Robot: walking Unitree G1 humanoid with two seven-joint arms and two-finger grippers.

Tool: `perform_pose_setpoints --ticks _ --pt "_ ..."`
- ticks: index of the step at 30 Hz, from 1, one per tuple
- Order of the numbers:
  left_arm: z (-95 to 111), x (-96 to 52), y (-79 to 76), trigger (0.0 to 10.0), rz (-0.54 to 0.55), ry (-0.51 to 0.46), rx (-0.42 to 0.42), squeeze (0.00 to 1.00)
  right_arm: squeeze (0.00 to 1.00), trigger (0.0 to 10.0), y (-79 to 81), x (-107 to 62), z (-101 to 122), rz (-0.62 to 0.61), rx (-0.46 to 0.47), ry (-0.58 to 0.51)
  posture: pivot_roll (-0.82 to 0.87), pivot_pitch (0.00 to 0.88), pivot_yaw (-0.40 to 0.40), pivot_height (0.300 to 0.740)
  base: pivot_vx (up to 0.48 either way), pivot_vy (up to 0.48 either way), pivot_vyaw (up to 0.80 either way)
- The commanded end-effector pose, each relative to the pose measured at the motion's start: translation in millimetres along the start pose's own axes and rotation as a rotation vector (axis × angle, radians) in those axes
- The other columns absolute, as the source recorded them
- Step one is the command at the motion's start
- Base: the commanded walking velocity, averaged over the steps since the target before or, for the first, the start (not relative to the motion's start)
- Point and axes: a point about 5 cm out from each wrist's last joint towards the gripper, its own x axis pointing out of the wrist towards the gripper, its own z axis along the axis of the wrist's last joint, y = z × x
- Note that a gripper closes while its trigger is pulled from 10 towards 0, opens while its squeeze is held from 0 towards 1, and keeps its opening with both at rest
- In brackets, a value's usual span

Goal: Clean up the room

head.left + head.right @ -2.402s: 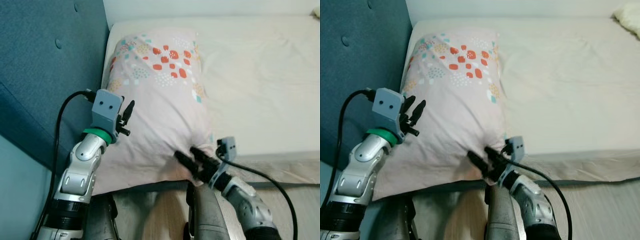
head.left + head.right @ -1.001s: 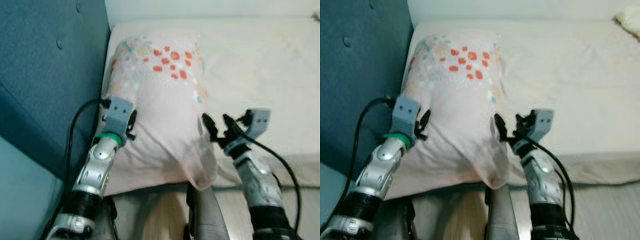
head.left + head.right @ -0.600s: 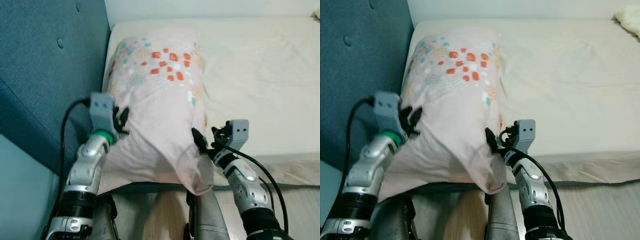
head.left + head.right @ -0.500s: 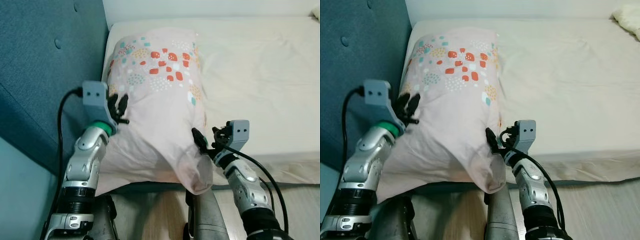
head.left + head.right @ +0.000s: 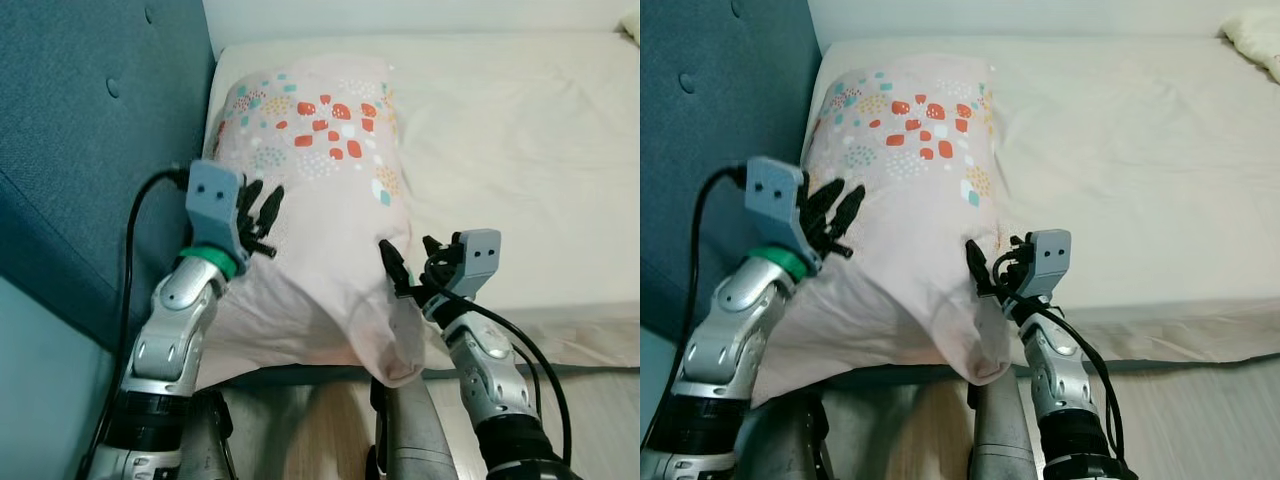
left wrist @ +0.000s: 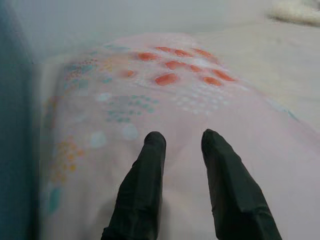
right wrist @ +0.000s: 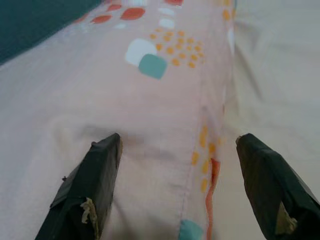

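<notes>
A pale pink pillow with red, teal and orange dots lies at the head of the bed, and its near corner droops over the bed's edge. My left gripper is open at the pillow's left side, its fingertips over the fabric with nothing between them. At the pillow's near right edge my right gripper is wide open. In the right wrist view the pillow's seam runs between its fingers.
A dark blue padded headboard rises on the left, close to my left arm. The cream sheet stretches away to the right, with a white fluffy thing at its far corner. Wooden floor lies below the bed's edge.
The pillow's near right corner has been bunched up and hangs over the bed's edge. My right gripper has come up beside it, and the left gripper is still at the pillow's left side.
</notes>
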Motion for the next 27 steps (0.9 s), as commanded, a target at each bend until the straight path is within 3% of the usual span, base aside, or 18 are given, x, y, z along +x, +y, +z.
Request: perform_pose_setpoints --ticks 1,4,6,7,9,10,11,13,15,16,17,18,19,21,23,27 --pt "-0.9 -8.1 -4.2 10.0 -0.098 0.029 -0.034 0.00 0.00 10.0 -11.1 -7.6 2.3 -0.043 0.001 0.001 -0.02 0.028 0.030 0.510 0.000 0.000 0.00" --pt "-3.6 -22.9 -4.2 10.0 -0.193 0.074 -0.003 0.00 0.00 10.0 -14.0 -20.5 6.2 0.043 -0.059 0.039 -0.02 0.033 0.033 0.510 0.000 0.000 0.00" --pt "-15.2 -53.1 -9.5 10.0 -0.388 0.182 0.061 0.00 0.00 10.0 -23.5 -65.9 13.1 0.257 -0.195 0.184 -0.04 0.055 0.046 0.510 0.000 0.000 0.00" --pt "-15.2 -53.1 -9.5 10.0 -0.388 0.182 0.061 0.00 0.00 10.0 -23.5 -65.9 13.1 0.257 -0.195 0.184 -0.04 0.055 0.046 0.510 0.000 0.000 0.00" --pt "-25.8 -73.2 -16.9 10.0 -0.544 0.269 0.108 0.00 0.00 10.0 -29.0 -102.6 19.2 0.400 -0.272 0.329 -0.05 0.061 0.048 0.510 0.000 0.000 0.00" --pt "-25.8 -73.2 -16.9 10.0 -0.544 0.269 0.108 0.00 0.00 10.0 -29.0 -102.6 19.2 0.400 -0.272 0.329 -0.05 0.061 0.048 0.510 0.000 0.000 0.00" --pt "-33.4 -76.8 -21.8 10.0 -0.616 0.308 0.151 0.00 0.00 10.0 -30.5 -118.2 23.3 0.466 -0.300 0.401 -0.08 0.065 0.058 0.510 0.000 0.000 0.00" --pt "-45.0 -77.9 -29.1 10.0 -0.715 0.354 0.223 0.00 0.00 10.0 -26.7 -131.9 26.1 0.565 -0.319 0.483 -0.10 0.066 0.064 0.510 0.000 0.000 0.00" --pt "-49.0 -77.0 -31.7 10.0 -0.747 0.366 0.250 0.00 0.00 10.0 -23.6 -133.4 25.5 0.599 -0.320 0.500 -0.10 0.066 0.064 0.510 0.000 0.000 0.00" --pt "-56.6 -71.3 -35.1 10.0 -0.772 0.380 0.304 0.00 0.00 10.0 -20.8 -128.1 19.6 0.616 -0.327 0.505 -0.10 0.066 0.061 0.510 0.000 0.000 0.00" --pt "-66.3 -60.6 -39.0 10.0 -0.785 0.404 0.363 0.00 0.00 10.0 -17.8 -116.2 9.6 0.616 -0.341 0.500 -0.10 0.063 0.059 0.510 0.000 0.000 0.00" --pt "-66.3 -60.6 -39.0 10.0 -0.785 0.404 0.363 0.00 0.00 10.0 -17.8 -116.2 9.6 0.616 -0.341 0.500 -0.10 0.063 0.059 0.510 0.000 0.000 0.00" --pt "-76.3 -47.2 -39.9 10.0 -0.750 0.424 0.409 0.00 0.00 10.0 -15.3 -102.4 -0.3 0.609 -0.338 0.489 -0.10 0.062 0.060 0.510 0.000 0.000 0.00" --pt "-80.1 -42.1 -40.2 10.0 -0.736 0.435 0.431 0.00 0.00 10.0 -13.2 -97.2 -3.5 0.610 -0.330 0.490 -0.10 0.062 0.060 0.510 0.000 0.000 0.00" --pt "-96.7 -30.6 -42.5 10.0 -0.734 0.508 0.540 0.00 0.00 10.0 -5.3 -73.8 -18.1 0.620 -0.269 0.492 -0.10 0.067 0.064 0.510 0.000 0.000 0.00" --pt "-102.5 -21.5 -43.5 10.0 -0.704 0.535 0.579 0.00 0.00 10.0 -1.1 -56.9 -28.3 0.608 -0.231 0.505 -0.09 0.070 0.069 0.510 0.000 0.000 0.00"
